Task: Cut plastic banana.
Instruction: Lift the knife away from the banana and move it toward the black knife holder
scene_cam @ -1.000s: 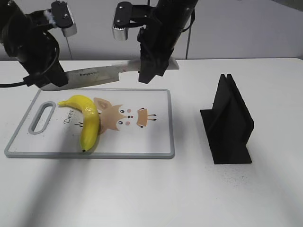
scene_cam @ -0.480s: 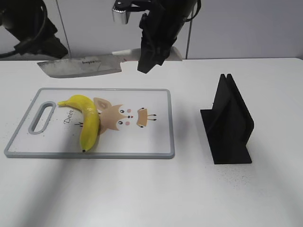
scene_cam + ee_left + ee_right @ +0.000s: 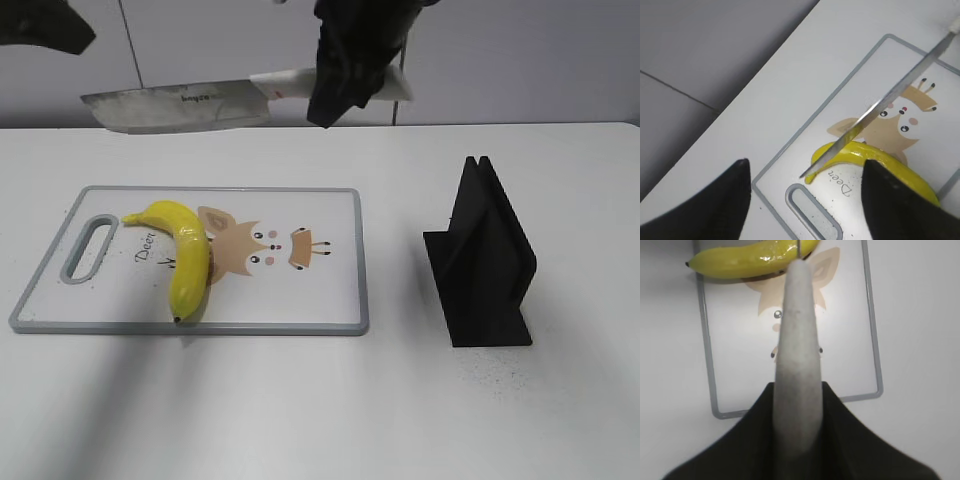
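The yellow plastic banana (image 3: 185,255) lies on the left half of the white cutting board (image 3: 330,300). It also shows in the left wrist view (image 3: 890,165) and the right wrist view (image 3: 745,259). My right gripper (image 3: 345,85) is shut on the white handle (image 3: 796,370) of a knife (image 3: 175,108), held flat high above the board's far edge, blade pointing left. My left gripper (image 3: 805,200) is open and empty, high above the board's handle end; in the exterior view only a bit of it (image 3: 45,25) shows at the top left.
A black knife stand (image 3: 485,260) stands on the white table to the right of the board. The board has a slot handle (image 3: 88,248) at its left end and a deer drawing in the middle.
Both arms have risen. The right gripper has lifted the knife higher and slightly right. The left gripper has gone up, almost out of the exterior view. The banana has not moved.
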Robot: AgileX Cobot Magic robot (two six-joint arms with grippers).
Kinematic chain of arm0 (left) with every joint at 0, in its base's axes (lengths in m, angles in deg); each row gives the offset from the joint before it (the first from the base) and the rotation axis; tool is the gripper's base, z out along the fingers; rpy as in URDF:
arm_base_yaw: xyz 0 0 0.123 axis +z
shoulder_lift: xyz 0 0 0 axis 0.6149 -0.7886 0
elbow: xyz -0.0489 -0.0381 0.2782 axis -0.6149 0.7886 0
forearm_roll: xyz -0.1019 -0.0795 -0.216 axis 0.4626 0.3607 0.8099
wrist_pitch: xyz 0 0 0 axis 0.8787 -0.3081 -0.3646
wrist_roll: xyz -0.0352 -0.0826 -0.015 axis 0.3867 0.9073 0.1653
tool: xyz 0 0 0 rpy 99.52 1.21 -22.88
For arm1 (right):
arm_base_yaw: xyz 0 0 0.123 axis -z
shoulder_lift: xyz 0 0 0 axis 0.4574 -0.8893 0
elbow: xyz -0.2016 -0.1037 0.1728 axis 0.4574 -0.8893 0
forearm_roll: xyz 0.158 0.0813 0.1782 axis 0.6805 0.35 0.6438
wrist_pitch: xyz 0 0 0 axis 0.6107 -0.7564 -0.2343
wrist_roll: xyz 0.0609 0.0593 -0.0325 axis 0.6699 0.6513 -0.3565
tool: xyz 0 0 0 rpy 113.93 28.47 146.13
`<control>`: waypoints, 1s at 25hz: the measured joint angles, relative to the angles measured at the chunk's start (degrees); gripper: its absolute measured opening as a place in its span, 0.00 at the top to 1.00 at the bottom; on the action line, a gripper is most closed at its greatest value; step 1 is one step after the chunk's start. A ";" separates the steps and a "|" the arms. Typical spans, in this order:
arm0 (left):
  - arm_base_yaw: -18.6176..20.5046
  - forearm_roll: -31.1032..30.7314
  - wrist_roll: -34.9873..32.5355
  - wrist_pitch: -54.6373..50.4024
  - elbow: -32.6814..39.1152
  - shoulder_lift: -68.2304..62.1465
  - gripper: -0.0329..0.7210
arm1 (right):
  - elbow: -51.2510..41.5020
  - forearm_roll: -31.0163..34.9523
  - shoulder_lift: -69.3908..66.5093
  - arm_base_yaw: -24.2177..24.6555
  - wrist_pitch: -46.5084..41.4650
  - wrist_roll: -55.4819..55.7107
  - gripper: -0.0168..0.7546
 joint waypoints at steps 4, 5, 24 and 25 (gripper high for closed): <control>0.00 -2.63 7.43 -1.71 0.11 4.48 0.09 | -5.09 -1.08 4.95 0.00 -0.05 4.27 0.74; 0.00 -3.01 8.67 -2.26 0.11 5.88 0.10 | -6.13 -1.16 5.98 0.00 -0.05 6.48 0.74; 0.00 -15.08 32.65 -15.21 7.44 29.25 0.17 | -8.43 -6.17 20.94 0.00 -0.32 44.82 0.74; 0.00 -15.08 32.92 -15.21 10.12 31.24 0.17 | -9.10 -6.17 21.91 0.00 -0.32 45.82 0.74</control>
